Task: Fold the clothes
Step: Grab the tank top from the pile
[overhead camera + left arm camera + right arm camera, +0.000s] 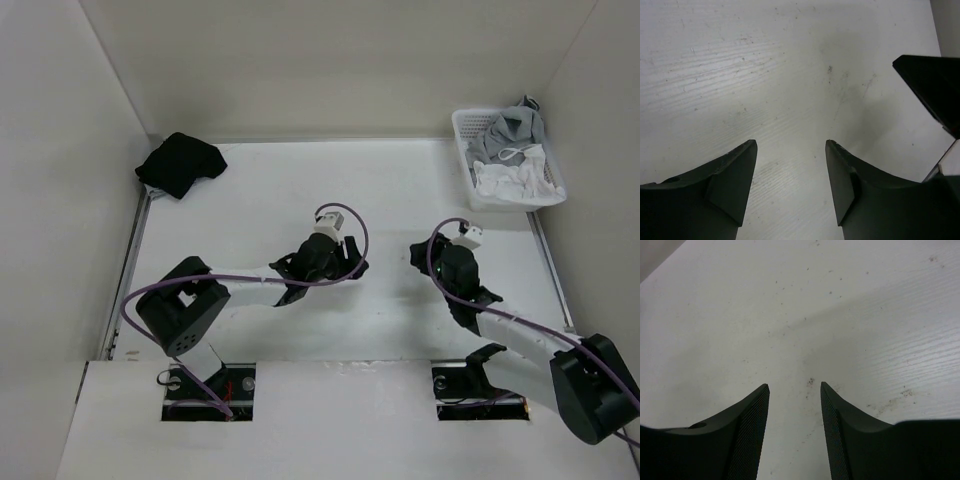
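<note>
Fingers of the left gripper and right gripper are standing wide apart, gripping nothing, while the white top is lying in the basket at the far right

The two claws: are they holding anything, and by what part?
Nothing. The left gripper and right gripper are both open; the white top lies in the basket.

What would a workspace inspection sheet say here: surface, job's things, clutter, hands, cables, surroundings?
Surface: white table, scuffed and speckled.
Job's things: white top crumpled in the basket, far right corner, not yet folded.
Clutter: grey garment in the same basket; black garment at far left.
Hands: left hand open, empty; right hand open, empty.
Cables: purple cables looped along both arms.
Surroundings: plain white walls on three sides.
</note>
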